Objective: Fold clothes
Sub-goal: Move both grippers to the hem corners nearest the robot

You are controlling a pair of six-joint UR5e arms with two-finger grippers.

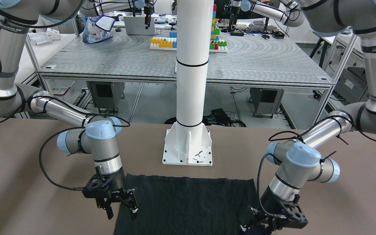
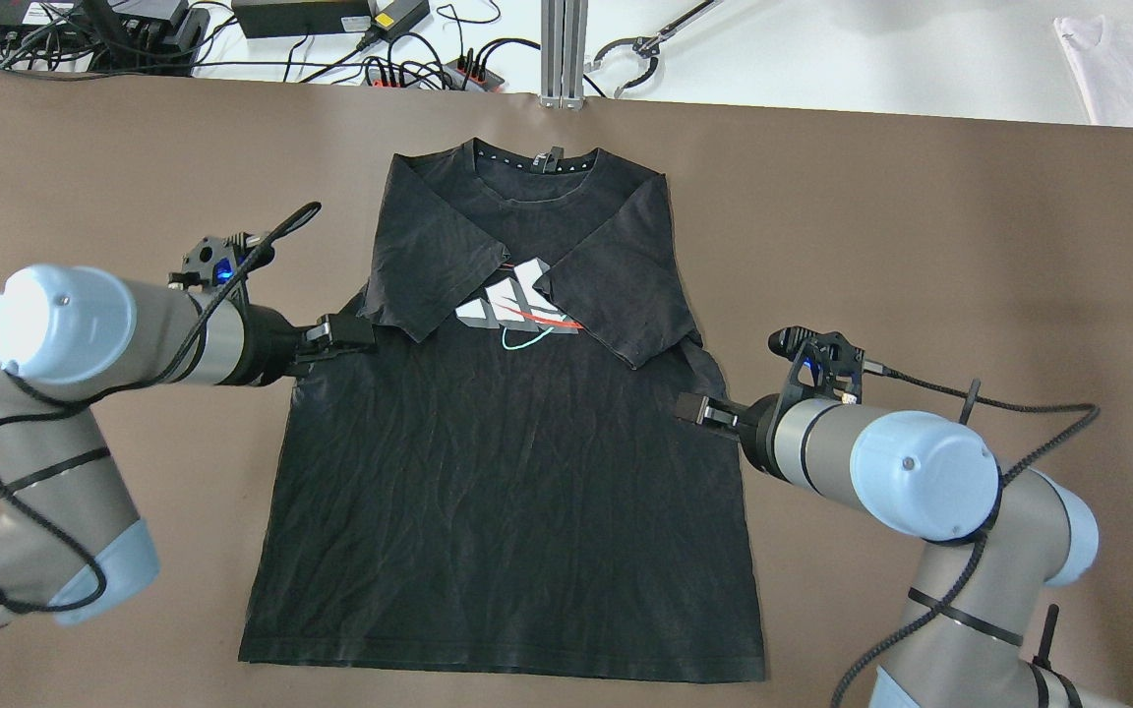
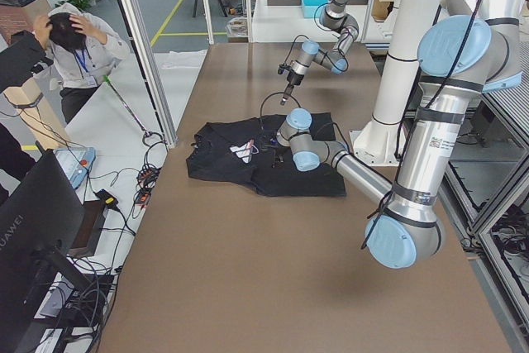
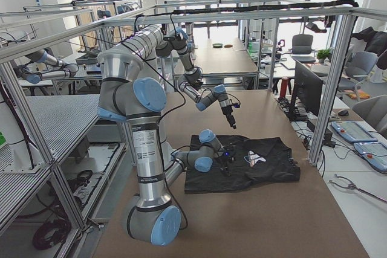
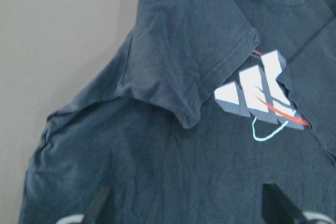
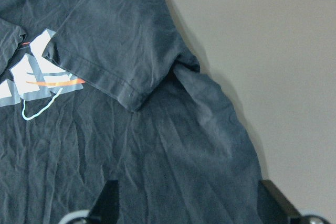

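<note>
A black T-shirt lies flat, front side up, in the middle of the brown table, its collar toward the table's far edge and its hem toward the robot, near the base plate of the white pillar but not touching it. Both short sleeves are folded inward over the chest: the sleeve on the robot's left and the sleeve on its right each overlap part of a white, grey and red printed logo, which shows between them. The fabric is finely creased all over. The left end effector sits at the shirt's left side edge, just below the folded sleeve there; its fingers stand spread wide, with nothing between them, and the wrist view looks down on fabric between the two fingers. The right end effector sits at the opposite side edge, just below the other folded sleeve, its fingers likewise spread apart and holding nothing. Neither one's fingertips touch the cloth.
</note>
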